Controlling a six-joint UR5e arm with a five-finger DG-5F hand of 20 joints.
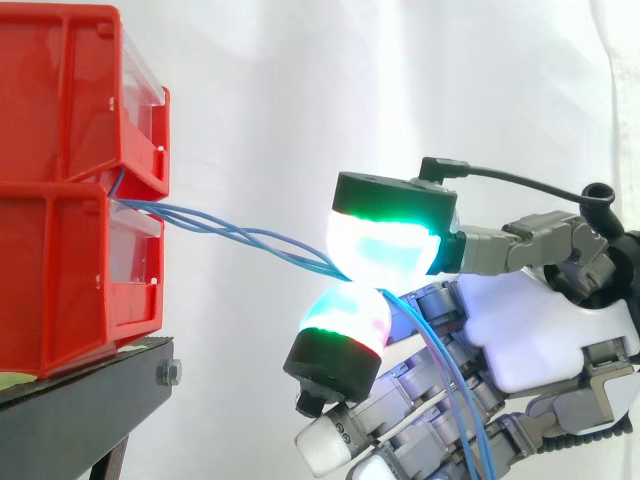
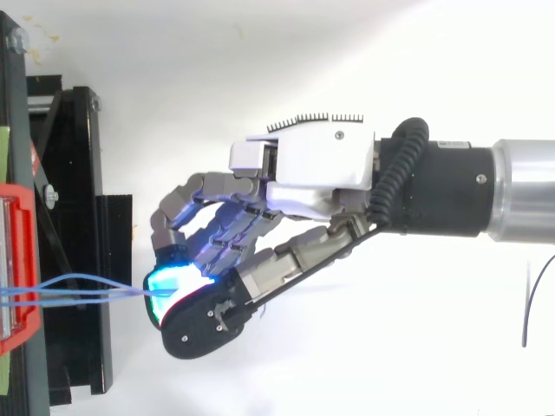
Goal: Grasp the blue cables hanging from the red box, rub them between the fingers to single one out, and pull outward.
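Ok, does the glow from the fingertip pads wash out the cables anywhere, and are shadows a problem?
Side view: the pads of the robot hand glow near white at the pinch, hiding the blue cables there; elsewhere they stand out against the evenly lit white curtain. Top view: cyan glow swallows the cable ends at the pads; no hard shadows, though the black stand is dark.

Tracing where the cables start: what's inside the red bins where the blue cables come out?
The blue cables emerge at the seam between the two stacked red bins. Their ends inside are hidden by the bin walls.
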